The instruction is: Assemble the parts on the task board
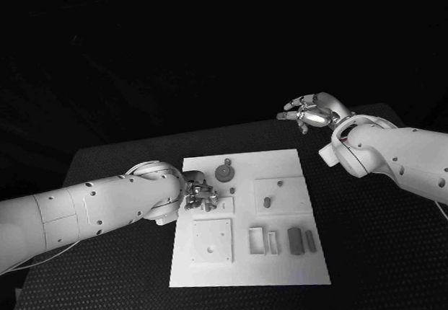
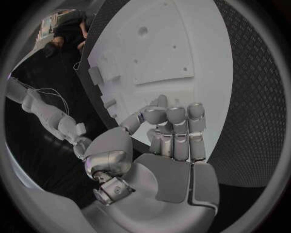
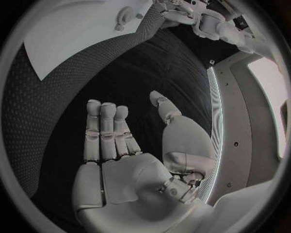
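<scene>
The white task board (image 1: 250,221) lies mid-table. On it are a round grey part (image 1: 225,171), two small pegs (image 1: 280,183) on a raised square, a square plate (image 1: 211,241), and grey bars (image 1: 294,240) beside a frame (image 1: 257,240). My left hand (image 1: 199,194) is low over the board's far-left area, fingers (image 2: 176,131) curled down with the thumb beside them; what lies under the fingertips is hidden. My right hand (image 1: 312,112) hangs in the air beyond the board's far right corner, fingers (image 3: 106,131) apart and holding nothing.
Black textured table (image 1: 399,257) surrounds the board on all sides. In the right wrist view the board (image 3: 79,39) and the round part (image 3: 125,14) lie some way from the palm. In the left wrist view the board (image 2: 182,48) stretches ahead of my left hand.
</scene>
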{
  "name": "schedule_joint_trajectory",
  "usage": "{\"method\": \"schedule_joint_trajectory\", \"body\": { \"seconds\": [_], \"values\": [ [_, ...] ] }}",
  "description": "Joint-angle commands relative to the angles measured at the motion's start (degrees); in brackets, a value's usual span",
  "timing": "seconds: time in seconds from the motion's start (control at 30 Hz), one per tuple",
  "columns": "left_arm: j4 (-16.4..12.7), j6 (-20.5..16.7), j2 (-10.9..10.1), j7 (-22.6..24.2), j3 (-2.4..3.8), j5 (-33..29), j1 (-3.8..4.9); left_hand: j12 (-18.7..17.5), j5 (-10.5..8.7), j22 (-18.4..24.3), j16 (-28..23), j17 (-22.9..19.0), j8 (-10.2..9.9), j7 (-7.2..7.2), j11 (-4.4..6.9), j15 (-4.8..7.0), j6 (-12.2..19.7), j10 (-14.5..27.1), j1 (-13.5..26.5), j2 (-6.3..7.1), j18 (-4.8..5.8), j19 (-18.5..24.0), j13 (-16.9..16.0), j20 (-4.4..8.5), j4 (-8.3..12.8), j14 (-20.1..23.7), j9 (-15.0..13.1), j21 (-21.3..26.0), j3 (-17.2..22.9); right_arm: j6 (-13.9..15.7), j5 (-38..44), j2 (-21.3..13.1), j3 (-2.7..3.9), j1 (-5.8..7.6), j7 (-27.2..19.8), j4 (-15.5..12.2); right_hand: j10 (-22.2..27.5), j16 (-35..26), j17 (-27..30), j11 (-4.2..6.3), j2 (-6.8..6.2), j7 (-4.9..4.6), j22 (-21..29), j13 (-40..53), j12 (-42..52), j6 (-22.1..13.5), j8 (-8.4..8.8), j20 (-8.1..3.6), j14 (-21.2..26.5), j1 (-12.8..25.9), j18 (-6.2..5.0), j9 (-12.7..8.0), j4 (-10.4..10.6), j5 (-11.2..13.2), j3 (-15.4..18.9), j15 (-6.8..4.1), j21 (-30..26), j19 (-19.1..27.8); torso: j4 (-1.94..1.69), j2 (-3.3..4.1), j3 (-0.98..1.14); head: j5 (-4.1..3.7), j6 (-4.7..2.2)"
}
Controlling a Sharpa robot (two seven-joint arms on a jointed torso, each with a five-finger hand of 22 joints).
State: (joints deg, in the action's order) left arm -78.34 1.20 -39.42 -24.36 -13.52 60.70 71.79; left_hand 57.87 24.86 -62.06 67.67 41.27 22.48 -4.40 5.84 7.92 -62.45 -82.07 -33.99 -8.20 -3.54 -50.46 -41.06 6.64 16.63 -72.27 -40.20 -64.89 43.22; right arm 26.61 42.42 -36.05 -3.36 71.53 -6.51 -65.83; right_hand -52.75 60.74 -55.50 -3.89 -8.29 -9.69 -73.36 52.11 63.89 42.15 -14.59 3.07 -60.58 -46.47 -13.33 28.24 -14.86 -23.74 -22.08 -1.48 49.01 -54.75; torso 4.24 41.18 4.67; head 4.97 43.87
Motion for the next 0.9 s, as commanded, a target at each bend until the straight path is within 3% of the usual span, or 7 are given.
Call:
{"method": "schedule_joint_trajectory", "body": {
  "seconds": [0.03, 0.63, 0.8, 0.83, 0.9],
  "values": [
    [-0.47, 2.17, 0.62, 0.21, -0.21, 0.42, -0.36, 0.36, 0.15, -0.05, 0.18, -0.06, 0.02, 5.75, 1.86, 0.41, -9.31, 1.40, -0.19, -0.91, 0.06, -0.38, 0.04, 6.95, 0.13, -0.02, -0.06, 0.01, 0.77, -0.71, 0.13, 0.03, 0.03, -0.02, -0.30, -0.07, 7.62, 0.24, 0.06, -0.85, 0.52, -1.37, -0.06, -0.06, 0.36, 1.73, -0.12, 0.13, 0.30, -0.13, -1.67, -0.09, -0.15, -0.29, -0.01, 0.06, -0.21, 0.27, 0.05, 0.00, 0.01, 0.01, -0.02],
    [-0.62, 3.28, 0.73, -0.08, -0.20, 1.02, -0.36, 0.44, -0.91, -0.15, 0.18, -0.22, 0.02, 5.72, 1.83, 0.45, -9.16, 1.51, 0.05, -0.98, 0.02, -0.40, 0.17, 6.91, 0.10, 0.08, -0.03, 0.11, 0.70, -0.98, 0.13, -0.10, 0.03, -0.02, -0.25, -0.10, 7.65, 0.28, 0.11, -0.86, 0.52, -1.38, -0.08, -0.17, 0.43, 1.73, -0.14, 0.14, 0.32, -0.11, -1.67, -0.12, -0.15, -0.30, -0.01, 0.06, -0.23, 0.27, -0.01, 0.02, -0.04, -0.12, 0.02],
    [-0.60, 2.77, 0.70, -0.25, -0.20, 1.02, -0.36, 0.44, -2.79, -0.21, 0.07, -0.46, 0.01, 5.63, 1.72, 0.58, -8.99, 1.54, -0.12, -0.33, -0.03, -0.46, 0.40, 6.92, 0.03, 0.23, 0.02, 0.28, 0.54, -0.95, 0.13, -0.08, 0.03, -0.02, -0.26, -0.11, 7.66, 0.29, 0.13, -0.86, 0.53, -1.38, -0.09, -0.19, 0.44, 1.73, -0.14, 0.14, 0.33, -0.10, -1.67, -0.13, -0.15, -0.30, -0.01, 0.06, -0.24, 0.28, -0.03, 0.02, -0.05, -0.19, -0.07],
    [-0.58, 2.70, 0.70, -0.26, -0.20, 1.01, -0.36, 0.40, -4.63, -0.20, 0.02, -0.55, -0.01, 5.62, 1.65, 0.62, -8.91, 1.56, -0.21, -0.20, -0.04, -0.50, 0.50, 6.93, -0.06, 0.28, 0.04, 0.35, 0.40, -0.95, 0.13, -0.08, 0.03, -0.02, -0.26, -0.11, 7.66, 0.29, 0.13, -0.86, 0.53, -1.38, -0.09, -0.19, 0.45, 1.73, -0.14, 0.14, 0.33, -0.10, -1.67, -0.13, -0.15, -0.30, -0.01, 0.06, -0.24, 0.28, -0.02, 0.01, -0.06, -0.18, -0.10],
    [-0.50, 2.71, 0.71, -0.29, -0.20, 1.01, -0.36, 0.35, -6.32, -0.19, -0.03, -0.66, -0.03, 5.55, 1.63, 0.67, -8.82, 1.57, -0.32, 0.06, -0.03, -0.52, 0.65, 6.92, -0.13, 0.33, 0.08, 0.50, 0.29, -0.95, 0.13, -0.10, 0.03, -0.02, -0.26, -0.13, 7.66, 0.29, 0.13, -0.86, 0.53, -1.38, -0.09, -0.20, 0.45, 1.73, -0.14, 0.14, 0.33, -0.10, -1.67, -0.13, -0.15, -0.29, -0.01, 0.06, -0.24, 0.28, -0.03, 0.00, -0.06, -0.16, -0.09]
  ]
}}
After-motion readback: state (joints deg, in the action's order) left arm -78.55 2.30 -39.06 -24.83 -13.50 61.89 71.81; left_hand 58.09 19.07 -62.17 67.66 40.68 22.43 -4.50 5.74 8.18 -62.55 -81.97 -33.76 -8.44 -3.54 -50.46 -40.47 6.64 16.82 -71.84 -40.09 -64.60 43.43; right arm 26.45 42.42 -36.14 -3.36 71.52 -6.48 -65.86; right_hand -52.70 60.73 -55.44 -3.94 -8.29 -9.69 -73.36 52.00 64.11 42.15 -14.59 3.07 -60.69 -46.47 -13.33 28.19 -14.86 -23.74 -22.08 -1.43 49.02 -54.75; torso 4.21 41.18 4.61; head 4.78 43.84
